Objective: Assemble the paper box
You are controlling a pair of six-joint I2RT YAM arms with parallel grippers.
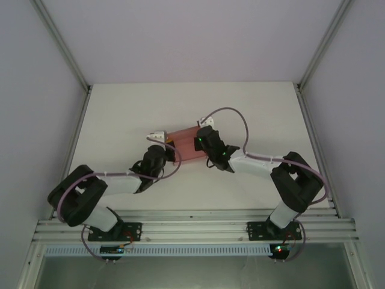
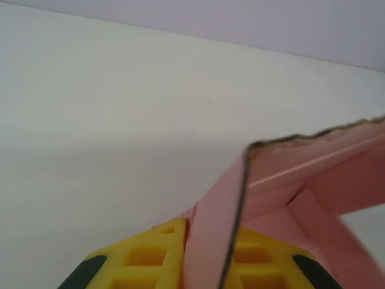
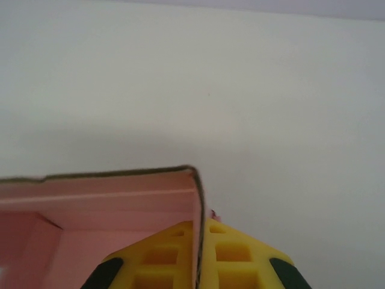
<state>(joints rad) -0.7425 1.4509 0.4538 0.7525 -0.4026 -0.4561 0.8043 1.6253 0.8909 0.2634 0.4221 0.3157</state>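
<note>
Plainly, the paper box [image 1: 185, 146] is at the middle of the white bench [image 1: 120, 114], between the two arms, as a salmon-pink, partly folded tray with raised walls. The left claw [image 1: 158, 138] meets its left end and the right claw [image 1: 203, 127] its far right corner. From the left wrist, the yellow fingers [image 2: 150, 256] are nearly closed, on either side of an upright pink flap [image 2: 210, 235] whose raw dark edge faces the camera. From the right wrist, the right claw's fingers [image 3: 234, 256] are pressed tight on the thin end wall [image 3: 197, 205] of the box, whose open inside lies to the left. Whether the box rests on the bench or is lifted off it, I cannot tell.
</note>
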